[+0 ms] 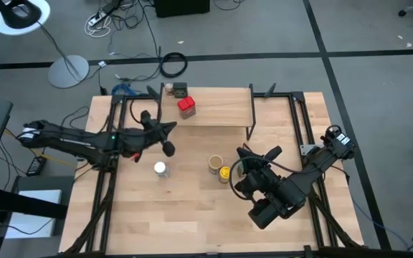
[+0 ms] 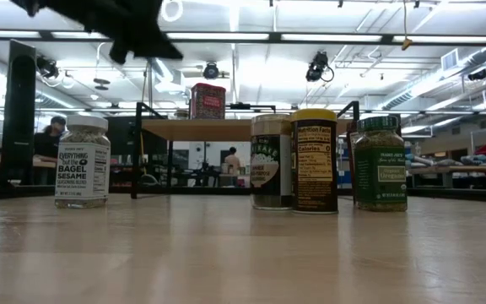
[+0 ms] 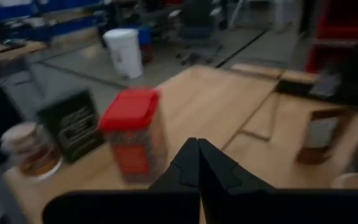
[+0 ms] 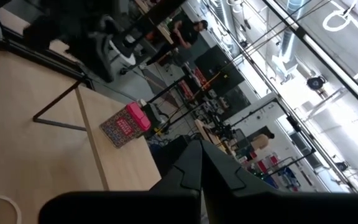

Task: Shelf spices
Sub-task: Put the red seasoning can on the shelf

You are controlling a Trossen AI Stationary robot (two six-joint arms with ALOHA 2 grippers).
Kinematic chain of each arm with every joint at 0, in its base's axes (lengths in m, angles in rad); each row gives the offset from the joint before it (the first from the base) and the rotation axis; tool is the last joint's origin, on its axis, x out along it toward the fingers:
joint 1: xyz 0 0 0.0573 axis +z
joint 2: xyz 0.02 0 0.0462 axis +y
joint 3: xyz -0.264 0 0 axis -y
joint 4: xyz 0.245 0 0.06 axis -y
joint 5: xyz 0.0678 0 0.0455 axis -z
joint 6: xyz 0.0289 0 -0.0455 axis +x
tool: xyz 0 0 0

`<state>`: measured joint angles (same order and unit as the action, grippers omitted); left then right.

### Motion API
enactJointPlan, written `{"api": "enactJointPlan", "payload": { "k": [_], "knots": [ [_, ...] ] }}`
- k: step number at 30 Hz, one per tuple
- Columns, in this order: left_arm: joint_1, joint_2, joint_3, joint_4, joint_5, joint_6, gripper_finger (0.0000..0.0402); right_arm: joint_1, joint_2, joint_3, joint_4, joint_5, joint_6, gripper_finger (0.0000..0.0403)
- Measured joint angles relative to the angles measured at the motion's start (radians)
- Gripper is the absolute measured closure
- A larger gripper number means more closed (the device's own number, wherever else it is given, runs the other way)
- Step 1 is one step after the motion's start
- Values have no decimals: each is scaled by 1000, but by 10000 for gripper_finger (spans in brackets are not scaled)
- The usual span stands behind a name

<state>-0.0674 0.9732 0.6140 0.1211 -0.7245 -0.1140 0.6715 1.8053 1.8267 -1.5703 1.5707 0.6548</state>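
High view shows the shelf (image 1: 217, 107) standing along the far edge of the bench (image 1: 192, 215), its light board carrying three spices at its left end: a red tin (image 1: 186, 107), a dark tin (image 1: 181, 89) just behind it, and a small tan-capped jar (image 1: 168, 89) beside the dark tin. The left claw (image 1: 169, 147) hangs over the bench just in front of the shelf's left end, fingers pressed together with nothing between them. In the left wrist view those closed fingers (image 3: 191, 165) point at the red tin (image 3: 132, 134), with the dark tin (image 3: 73, 124) and the tan-capped jar (image 3: 30, 149) further along the board. A white-lidded jar (image 1: 160, 169) stands on the bench near the left claw, toward the front. Near the middle of the bench stand a brown canister (image 1: 214, 164) and a yellow-lidded jar (image 1: 225, 173), just beside each other. The right claw (image 1: 241, 152) is close to the right of that pair, also closed and empty. From the low view the white-lidded jar (image 2: 82, 161) is at the left, the brown canister (image 2: 271, 162) and yellow-lidded jar (image 2: 314, 160) overlap at centre, and a green jar (image 2: 379, 164) stands upright to their right; the red tin (image 2: 207, 101) sits on the shelf (image 2: 226, 128) behind them.
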Motion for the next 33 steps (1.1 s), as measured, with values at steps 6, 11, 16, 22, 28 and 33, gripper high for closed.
{"api": "enactJointPlan", "payload": {
  "k": [6,11,16,22,28,33],
  "knots": [
    [68,45,-20,10,-31,-23,401,-11,0,0,2,0,0,402],
    [144,103,-20,21,-15,-23,401,-11,0,0,3,0,0,402],
    [204,153,-21,76,49,6,401,-11,0,0,4,0,0,401],
    [263,195,-21,123,108,31,401,-11,0,0,3,0,0,401],
    [307,235,-21,187,145,50,401,-11,0,0,3,0,0,401],
    [343,253,-20,254,194,61,401,-11,0,0,3,0,0,401]
  ]
}}
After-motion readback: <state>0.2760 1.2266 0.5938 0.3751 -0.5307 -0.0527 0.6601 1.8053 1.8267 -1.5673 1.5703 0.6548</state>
